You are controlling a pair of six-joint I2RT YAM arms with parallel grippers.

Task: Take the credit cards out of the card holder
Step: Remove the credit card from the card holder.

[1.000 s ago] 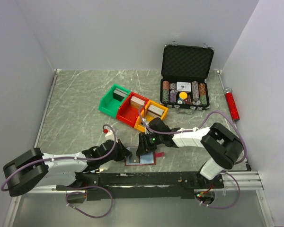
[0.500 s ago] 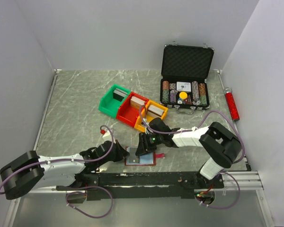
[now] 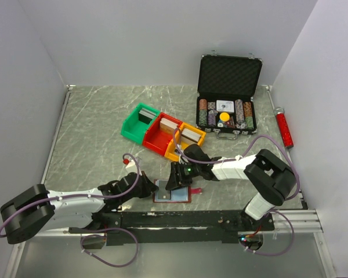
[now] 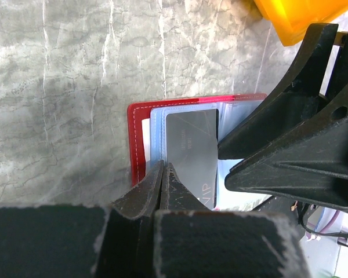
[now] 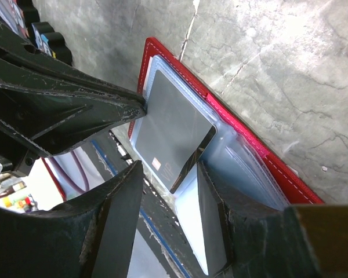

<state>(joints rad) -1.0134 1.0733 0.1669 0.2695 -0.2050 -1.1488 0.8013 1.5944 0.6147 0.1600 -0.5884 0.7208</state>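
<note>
Left claw shut at card holder's left edge; right claw (image 5: 171,168) wide over card holder (image 4: 136,139)

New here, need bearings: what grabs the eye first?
The left gripper and right gripper meet over the open red card holder at the table's near edge. The left rests shut at the edge of a grey credit card flat in its sleeve. Behind stand an open chip case and coloured bins.

Open tabletop (image 3: 93,133) lies far-left of the card holder (image 3: 177,196); the yellow bin (image 3: 188,138) and right gripper (image 3: 171,185) block its far-right side.
</note>
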